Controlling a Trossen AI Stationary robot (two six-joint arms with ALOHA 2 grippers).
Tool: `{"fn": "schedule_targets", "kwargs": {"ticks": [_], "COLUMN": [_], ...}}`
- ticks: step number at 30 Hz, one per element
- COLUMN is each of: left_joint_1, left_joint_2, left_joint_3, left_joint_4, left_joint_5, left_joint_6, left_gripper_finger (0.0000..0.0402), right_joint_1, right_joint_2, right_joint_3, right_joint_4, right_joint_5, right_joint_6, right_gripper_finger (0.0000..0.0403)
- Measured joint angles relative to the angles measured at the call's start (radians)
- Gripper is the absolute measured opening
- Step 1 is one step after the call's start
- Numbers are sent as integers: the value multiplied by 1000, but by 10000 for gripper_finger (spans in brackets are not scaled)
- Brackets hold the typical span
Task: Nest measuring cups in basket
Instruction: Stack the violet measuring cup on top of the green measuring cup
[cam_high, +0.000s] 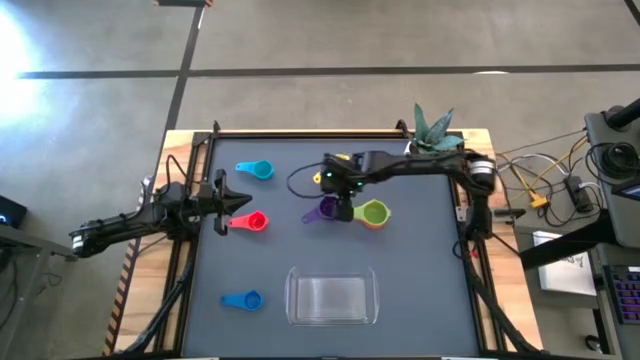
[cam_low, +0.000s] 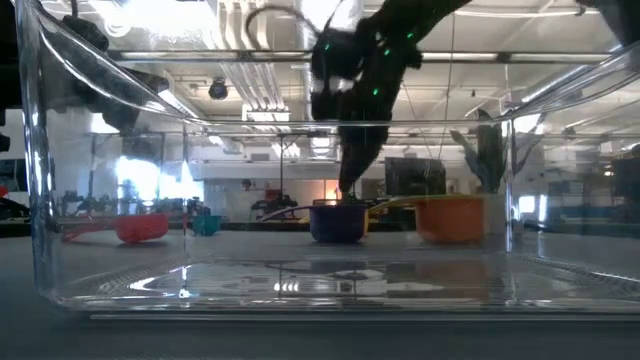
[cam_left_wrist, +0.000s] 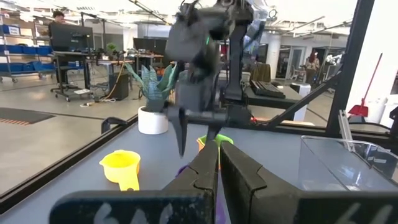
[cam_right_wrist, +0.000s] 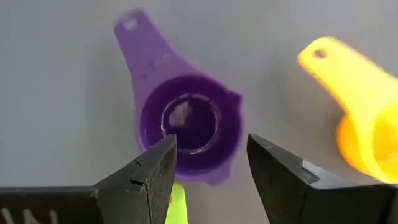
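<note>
High view: the right gripper (cam_high: 343, 207) hangs over the small purple plastic measuring cup (cam_high: 322, 209), just beside the green cup nested in the orange cup (cam_high: 373, 214). The clear rectangular plastic basket (cam_high: 332, 298) sits near the table's front edge, well apart, with no cup in it. The left gripper (cam_high: 240, 202) waits just beside the red cup (cam_high: 251, 222), jaws together. Light blue cup (cam_high: 256, 170) and blue cup (cam_high: 243, 300) lie apart. Low view: the purple cup (cam_low: 337, 221) stands on the table beyond the basket wall (cam_low: 40, 200). Right wrist view: jaws apart, above the purple cup (cam_right_wrist: 189, 124); yellow cup (cam_right_wrist: 360, 112) beside it.
</note>
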Motion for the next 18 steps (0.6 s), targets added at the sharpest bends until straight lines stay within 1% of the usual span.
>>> {"fn": "schedule_targets", "kwargs": {"ticks": [4,9,15,18], "left_joint_1": [0,0,0,0], "left_joint_2": [0,0,0,0], "left_joint_3": [0,0,0,0], "left_joint_4": [0,0,0,0], "left_joint_5": [0,0,0,0], "left_joint_6": [0,0,0,0], "left_gripper_finger": [0,0,0,0], "right_joint_1": [-10,-26,-35,-37], "right_joint_2": [82,138,152,134], "right_joint_3": [59,97,101,99], "right_joint_4": [-13,-15,-42,-42], "right_joint_5": [1,4,2,1], "right_joint_6": [-15,-15,-13,-13], "right_gripper_finger": [186,180,151,137]}}
